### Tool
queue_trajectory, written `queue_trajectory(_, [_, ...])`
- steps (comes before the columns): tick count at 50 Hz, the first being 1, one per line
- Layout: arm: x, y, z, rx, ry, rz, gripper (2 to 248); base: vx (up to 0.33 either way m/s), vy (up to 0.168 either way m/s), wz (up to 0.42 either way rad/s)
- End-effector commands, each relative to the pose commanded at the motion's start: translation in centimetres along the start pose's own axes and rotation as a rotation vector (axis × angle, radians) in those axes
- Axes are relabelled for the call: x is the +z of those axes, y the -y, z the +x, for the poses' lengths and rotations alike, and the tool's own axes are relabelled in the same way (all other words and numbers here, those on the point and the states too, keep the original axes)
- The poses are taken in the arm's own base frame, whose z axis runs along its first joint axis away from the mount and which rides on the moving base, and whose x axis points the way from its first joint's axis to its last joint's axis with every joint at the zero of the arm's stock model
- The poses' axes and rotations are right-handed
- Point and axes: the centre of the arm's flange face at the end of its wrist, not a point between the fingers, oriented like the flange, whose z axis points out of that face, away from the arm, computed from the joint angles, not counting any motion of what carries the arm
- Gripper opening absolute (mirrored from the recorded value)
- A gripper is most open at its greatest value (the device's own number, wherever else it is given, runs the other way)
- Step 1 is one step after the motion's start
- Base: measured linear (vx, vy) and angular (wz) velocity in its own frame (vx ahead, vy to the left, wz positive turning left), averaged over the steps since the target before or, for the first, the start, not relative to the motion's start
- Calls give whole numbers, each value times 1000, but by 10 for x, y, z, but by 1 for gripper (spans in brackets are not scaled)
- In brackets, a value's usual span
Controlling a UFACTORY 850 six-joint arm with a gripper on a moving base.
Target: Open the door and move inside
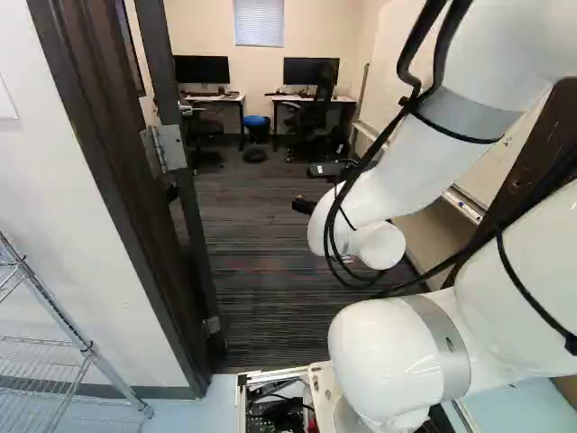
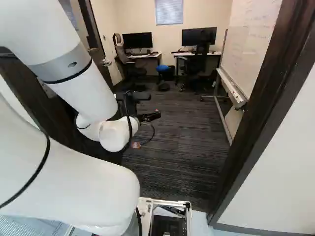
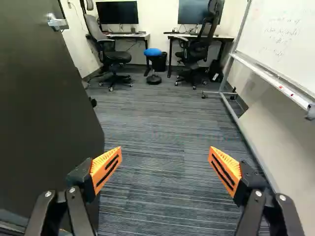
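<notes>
The gripper (image 2: 149, 117) is held out past the door frame, over the room's carpet. In the wrist view the gripper (image 3: 166, 162) stands open, its orange pads wide apart with only carpet seen between them. The dark door (image 3: 44, 108) stands swung inward, beside the gripper on the side away from the whiteboard. Its silver lever handle (image 3: 57, 22) is farther ahead, and neither finger touches it. The door's hinge (image 1: 165, 147) shows on the left side of the doorway in the left base view.
The right door post (image 2: 268, 108) and left door frame (image 1: 117, 180) flank the arm. A wheeled whiteboard (image 3: 280, 34) stands along the right side of the room. Desks, office chairs (image 3: 199, 46) and a blue-topped stool (image 3: 153, 52) are at the back. A wire rack (image 1: 68, 329) stands outside, left.
</notes>
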Motion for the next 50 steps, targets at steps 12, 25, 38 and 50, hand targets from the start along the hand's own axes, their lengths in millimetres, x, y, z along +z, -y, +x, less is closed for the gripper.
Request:
queue_trajectory(12, [0, 0, 0, 0, 0, 0, 247, 120, -25, -5])
queue_trajectory(25, [0, 0, 0, 0, 0, 0, 247, 127, -28, -2])
queue_trajectory(38, [0, 0, 0, 0, 0, 0, 247, 132, -29, -3])
queue_trajectory(50, [0, 0, 0, 0, 0, 0, 247, 133, -32, -5])
